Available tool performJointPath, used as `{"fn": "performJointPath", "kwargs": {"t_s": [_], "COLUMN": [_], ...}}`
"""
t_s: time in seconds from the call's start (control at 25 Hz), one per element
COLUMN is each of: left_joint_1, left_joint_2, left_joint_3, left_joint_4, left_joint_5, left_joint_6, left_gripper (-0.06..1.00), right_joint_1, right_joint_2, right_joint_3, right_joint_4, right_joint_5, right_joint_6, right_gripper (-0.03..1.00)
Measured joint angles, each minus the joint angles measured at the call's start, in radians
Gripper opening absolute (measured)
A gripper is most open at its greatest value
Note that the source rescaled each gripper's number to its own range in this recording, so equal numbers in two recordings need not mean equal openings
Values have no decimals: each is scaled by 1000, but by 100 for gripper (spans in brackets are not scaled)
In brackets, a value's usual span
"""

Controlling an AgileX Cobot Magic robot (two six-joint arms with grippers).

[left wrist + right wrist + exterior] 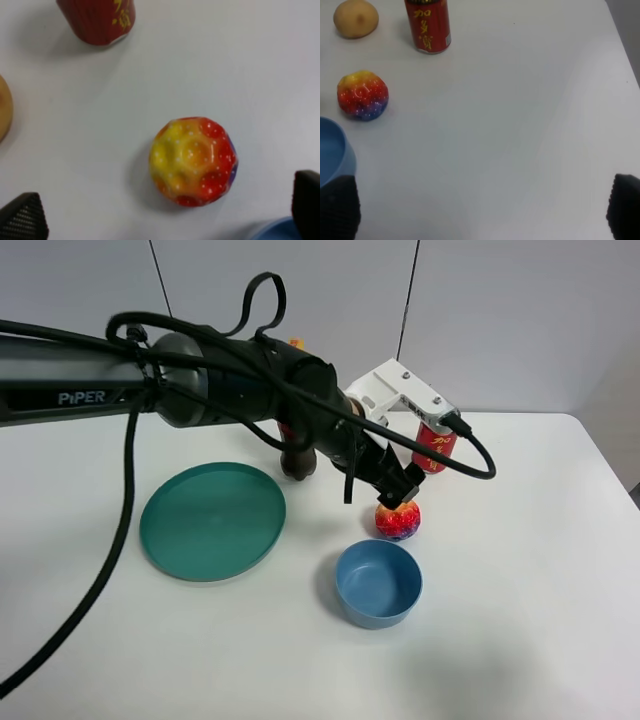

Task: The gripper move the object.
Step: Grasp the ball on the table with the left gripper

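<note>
1. Ball [398, 521], mottled red, yellow and blue-purple, lay on the white tabletop [520, 590], just beside the blue bowl [380, 612] and near the red can [434, 448]; nothing gripped it.
2. Directly above the ball hung the left claw [400, 495], jaws spread wide and empty. In the left wrist view one finger showed on each side of the ball, which sat a little off centre between them.
3. Over bare tabletop, well apart from the ball, the right claw [480, 210] was likewise wide open and empty.
4. Step in hand, as judged: descent and closure on the ball. Centring the left claw first would let both fingers meet the ball together rather than nudge it aside.
5. Closure would best come at the ball's widest part; a pinch on the upper curve would likely squeeze so round a thing out.
6. One finger stood close to the bowl's rim, so the descent called for clearance there. Green plate [143, 525] and tan egg-shaped thing [356, 18] lay well apart and posed no hindrance.
</note>
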Motion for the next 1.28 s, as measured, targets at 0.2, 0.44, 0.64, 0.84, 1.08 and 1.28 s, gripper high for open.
{"fn": "performJointPath", "kwargs": {"t_s": [0.2, 0.44, 0.64, 0.84, 1.08, 1.28], "left_joint_1": [0, 0, 0, 0, -28, -47], "left_joint_2": [55, 106, 135, 139, 139, 139], "left_joint_3": [0, 0, 0, 0, 0, 0], "left_joint_4": [0, -18, -33, -47, -79, -116], "left_joint_5": [-55, -68, -76, -95, -99, -120], "left_joint_6": [0, 0, 0, -1, -1, -1], "left_gripper": [100, 100, 100, 100, 100, 100], "right_joint_1": [0, 0, 0, 0, 0, 0], "right_joint_2": [0, 0, 0, 0, 0, 0], "right_joint_3": [0, 0, 0, 0, 0, 0], "right_joint_4": [0, 0, 0, 0, 0, 0], "right_joint_5": [0, 0, 0, 0, 0, 0], "right_joint_6": [0, 0, 0, 0, 0, 0], "right_gripper": [100, 100, 100, 100, 100, 100]}}
